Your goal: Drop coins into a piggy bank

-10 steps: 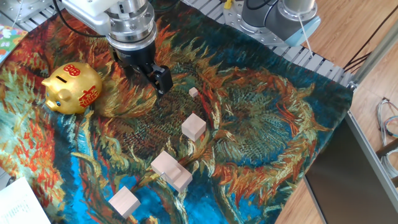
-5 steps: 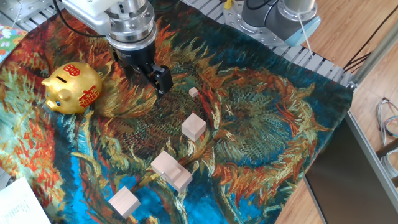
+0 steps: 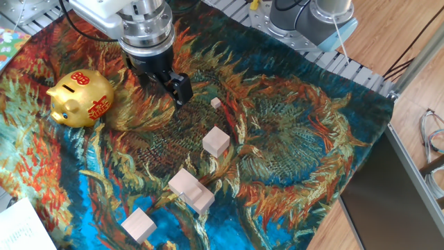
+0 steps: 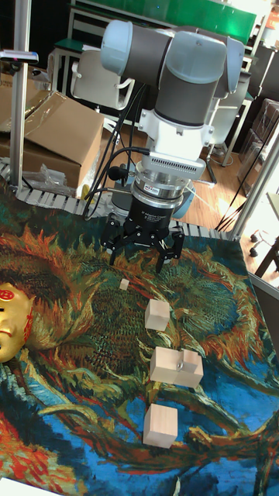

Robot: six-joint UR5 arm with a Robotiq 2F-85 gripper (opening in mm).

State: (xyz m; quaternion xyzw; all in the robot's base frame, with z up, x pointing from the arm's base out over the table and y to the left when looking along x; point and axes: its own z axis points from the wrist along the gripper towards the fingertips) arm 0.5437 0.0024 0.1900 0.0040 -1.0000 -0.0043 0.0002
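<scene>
The gold piggy bank (image 3: 80,98) with red markings stands on the painted cloth at the left; the tall fixed view cuts it off at the left edge (image 4: 9,318). My gripper (image 3: 166,85) hangs just to the right of the bank, above the cloth. In the tall fixed view the gripper (image 4: 143,254) is open, its black fingers (image 4: 116,246) spread with nothing between them. A tiny pale cube (image 3: 216,103) lies on the cloth just right of the gripper. I cannot make out any coins in either view.
Several pale wooden blocks (image 3: 216,142) (image 3: 185,182) (image 3: 139,226) lie scattered toward the front of the cloth (image 3: 291,139). A white sheet (image 3: 21,226) sits at the front left corner. A cardboard box (image 4: 54,132) stands behind the table.
</scene>
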